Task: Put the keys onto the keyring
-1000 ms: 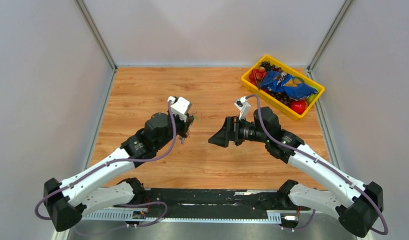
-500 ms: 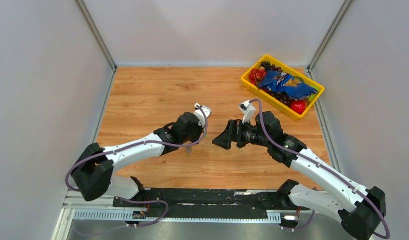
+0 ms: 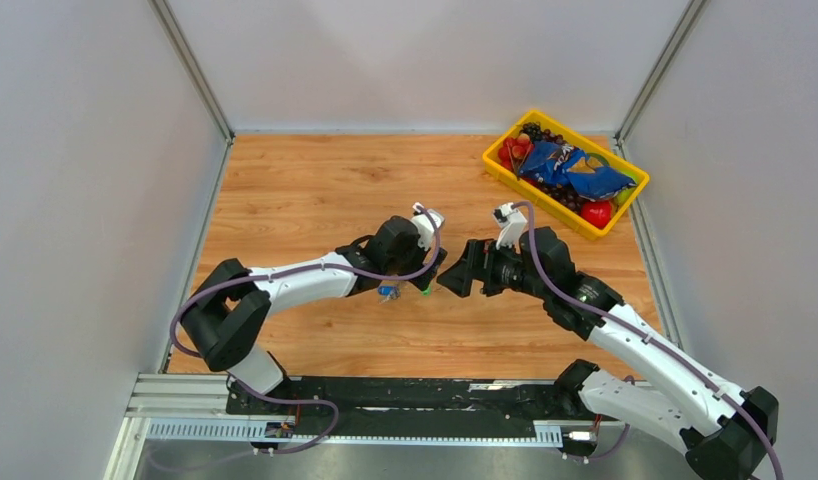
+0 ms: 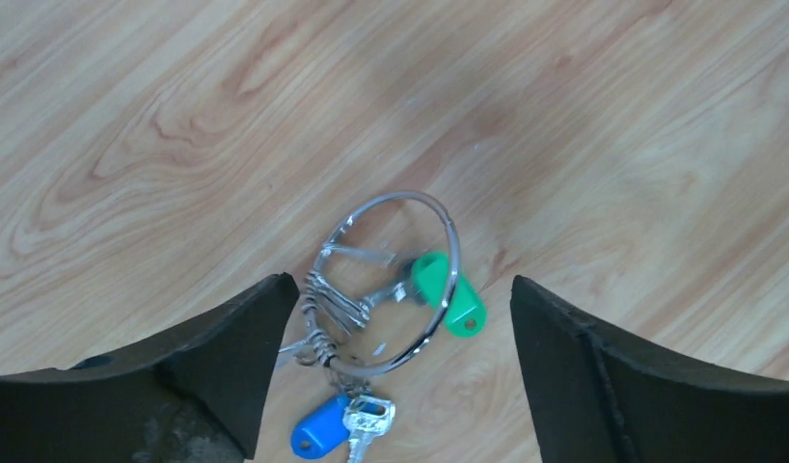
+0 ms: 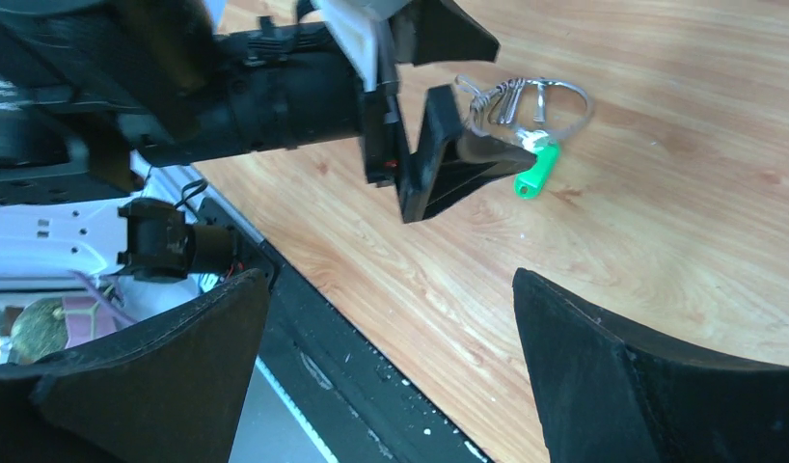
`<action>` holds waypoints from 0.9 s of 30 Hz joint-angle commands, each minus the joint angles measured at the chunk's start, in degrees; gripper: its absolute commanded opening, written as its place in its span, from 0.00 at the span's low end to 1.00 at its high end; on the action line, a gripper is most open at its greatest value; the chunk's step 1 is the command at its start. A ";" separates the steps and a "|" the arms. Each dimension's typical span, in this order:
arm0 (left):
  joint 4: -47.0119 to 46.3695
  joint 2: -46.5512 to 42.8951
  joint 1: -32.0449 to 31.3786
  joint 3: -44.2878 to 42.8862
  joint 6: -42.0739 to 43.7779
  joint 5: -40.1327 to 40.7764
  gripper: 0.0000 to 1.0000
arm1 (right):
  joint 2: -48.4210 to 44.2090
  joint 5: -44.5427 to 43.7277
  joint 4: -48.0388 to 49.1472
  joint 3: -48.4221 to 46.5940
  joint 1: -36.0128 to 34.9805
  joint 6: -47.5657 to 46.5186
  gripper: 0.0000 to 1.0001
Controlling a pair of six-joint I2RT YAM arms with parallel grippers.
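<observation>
- Your left hand (image 3: 431,272) is spread wide and pinches nothing. In its wrist view its two dark fingers (image 4: 227,357) stand at 8 and 4 o'clock of the frame, with the keyring between them.
- The keyring (image 4: 402,195), a thin silver wire loop, sits over the worktop (image 4: 178,116) just beside the finger at 8 o'clock. You cannot tell whether it touches that finger.
- The green-tagged key (image 4: 450,294) lies across the loop's rim at the ring's 4 o'clock, its blade pointing into the loop.
- The blue-tagged key (image 4: 321,434) and the bare metal key (image 4: 365,424) lie side by side at the ring's 7 o'clock, near the bottom edge of that view. Both keys are threaded onto the wire.
- Your right hand (image 3: 451,278) is spread fully and holds nothing. It faces the left hand from 3 o'clock, fingertips just beside it.
- From the right wrist you look between its own fingers (image 5: 641,386) at the left hand, the loop and the green tag.
- Seen from above, the keys sit near the worktop's centre, slightly toward 6 o'clock, under the left hand.
- A yellow bin (image 3: 505,168) sits at the worktop's 2 o'clock corner, well apart from the keys. It holds a blue snack bag (image 3: 575,172) and red and dark fruit.
</observation>
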State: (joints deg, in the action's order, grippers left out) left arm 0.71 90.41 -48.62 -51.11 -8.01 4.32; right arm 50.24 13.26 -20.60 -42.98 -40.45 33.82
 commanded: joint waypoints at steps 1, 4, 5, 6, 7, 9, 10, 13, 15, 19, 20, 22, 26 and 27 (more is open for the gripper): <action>0.49 -4.62 0.26 -5.73 2.13 -2.03 0.98 | -0.65 -4.90 0.12 -0.44 1.22 -2.03 1.00; 3.74 -8.90 0.24 -7.73 3.40 -1.23 1.00 | 0.25 -7.76 0.24 -1.30 1.85 -3.34 1.00; 4.69 -11.61 0.22 -8.27 3.59 -0.97 1.00 | 0.70 -9.05 0.41 -1.64 1.86 -4.14 1.00; 5.02 -13.13 0.22 -8.42 3.90 -0.54 1.00 | 1.14 -10.58 0.83 -1.91 1.86 -4.72 1.00; 5.62 -15.90 0.25 -8.53 4.19 -0.45 1.00 | 1.66 -11.91 1.31 -2.13 1.91 -5.14 1.00; 6.24 -20.17 0.20 -8.40 4.46 -0.05 1.00 | 2.96 -12.97 2.28 -3.15 1.86 -6.49 1.00; 6.83 -22.60 0.22 -8.39 4.48 0.73 1.00 | 3.89 -12.73 2.51 -3.90 1.86 -7.07 1.00; 8.10 -27.01 0.24 -8.20 4.49 2.60 1.00 | 6.84 -15.62 3.13 -5.86 1.86 -6.66 1.00; 8.65 -30.17 0.24 -7.64 3.66 4.28 1.00 | 8.61 -17.39 3.10 -6.90 1.86 -6.82 1.00; 9.85 -35.35 0.26 -6.56 0.65 6.94 1.00 | 10.56 -18.66 3.13 -8.56 1.81 -7.09 1.00; 10.89 -36.74 0.23 -6.20 0.29 7.64 1.00 | 10.65 -19.80 3.27 -8.87 1.78 -7.22 1.00; 11.98 -38.83 0.20 -5.25 -0.14 9.01 1.00 | 10.47 -21.80 3.40 -9.59 1.78 -7.98 1.00; 14.09 -43.17 0.24 -3.57 -0.58 9.08 1.00 | 10.08 -24.51 4.24 -11.37 1.80 -10.51 1.00; 14.20 -43.94 0.23 -3.21 -0.50 8.59 1.00 | 10.18 -25.06 4.21 -11.89 1.81 -11.18 1.00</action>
State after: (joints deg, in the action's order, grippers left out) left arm 12.05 49.89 -48.62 -55.86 -7.40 12.01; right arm 61.19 -7.25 -19.62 -50.70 -38.81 26.26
